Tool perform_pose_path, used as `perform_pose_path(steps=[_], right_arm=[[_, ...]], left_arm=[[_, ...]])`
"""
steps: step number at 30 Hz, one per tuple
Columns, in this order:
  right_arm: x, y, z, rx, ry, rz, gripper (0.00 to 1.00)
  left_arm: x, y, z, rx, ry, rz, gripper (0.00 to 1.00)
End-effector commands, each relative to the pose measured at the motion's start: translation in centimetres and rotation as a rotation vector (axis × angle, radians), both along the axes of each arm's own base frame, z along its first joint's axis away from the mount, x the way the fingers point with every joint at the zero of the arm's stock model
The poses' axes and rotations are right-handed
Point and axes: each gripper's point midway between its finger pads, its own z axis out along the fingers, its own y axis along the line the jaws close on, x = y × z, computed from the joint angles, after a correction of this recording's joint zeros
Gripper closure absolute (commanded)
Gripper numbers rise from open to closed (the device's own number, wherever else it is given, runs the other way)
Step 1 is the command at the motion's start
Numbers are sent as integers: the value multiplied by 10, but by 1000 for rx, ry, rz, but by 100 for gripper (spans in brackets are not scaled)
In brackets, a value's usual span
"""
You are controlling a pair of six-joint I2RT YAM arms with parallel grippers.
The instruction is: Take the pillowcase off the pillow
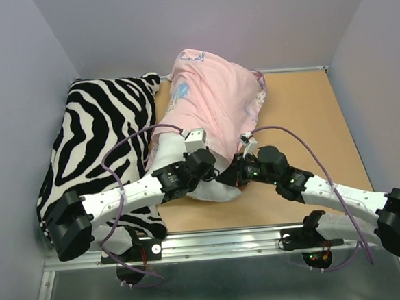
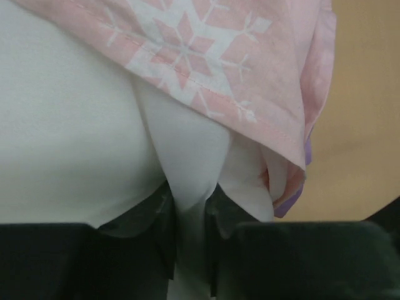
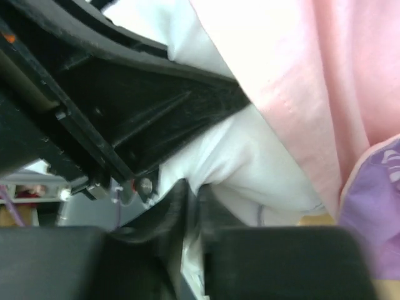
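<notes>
Looking down from the top, the pillow [image 1: 213, 190] lies in the middle of the table [image 1: 300, 115]. Its far part is inside the pink pillowcase [image 1: 213, 97], and its white near end pokes out. A zebra pillow [image 1: 95, 130] lies just beside it on the left. The left gripper [image 1: 207, 169] and the right gripper [image 1: 229, 177] both sit at the white end, close together. Neither one seems to hold the case. A pull from here may drag the pillow and the case along together, so nothing comes off.

In the left wrist view, the left gripper [image 2: 190, 231] is closed on a small fold of the white pillow [image 2: 62, 137]. The hem of the pillowcase [image 2: 206, 56] hangs just above that fold. The pinch is thin, so a hard tug may make the cloth slip out.

In the right wrist view, the jaws of the right gripper [image 3: 192, 212] are almost together with a bit of white cloth between them. It looks closed on the pillow [image 3: 250, 162] too, and the pillowcase [image 3: 325, 81] hangs free beside it. The black left arm [image 3: 125, 94] is very near, right above the fingers. The two arms may bump if either one turns.
</notes>
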Motion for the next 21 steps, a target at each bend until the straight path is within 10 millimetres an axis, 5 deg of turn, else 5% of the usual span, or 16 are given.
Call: perform_pose_path(steps=[1, 3, 4, 5, 11, 18, 21], right_arm=[[0, 0, 29, -31, -118, 4, 60], [8, -10, 30, -87, -138, -53, 44], [12, -15, 50, -72, -190, -84, 32], [17, -28, 42, -140, -176, -139, 27], [56, -85, 98, -200, -259, -497, 6], [113, -96, 56, -283, -54, -607, 5], [123, -105, 54, -244, -40, -656, 4]], left_arm=[[-3, 8, -34, 40, 67, -29, 100], [-4, 13, -30, 23, 62, -22, 100], [-7, 18, -33, 27, 67, -19, 100], [-9, 21, -28, 15, 63, -18, 100], [-20, 34, -15, -22, 58, -23, 100], [-28, 41, 9, -67, 35, -48, 100], [-29, 42, 17, -71, 29, -54, 100]])
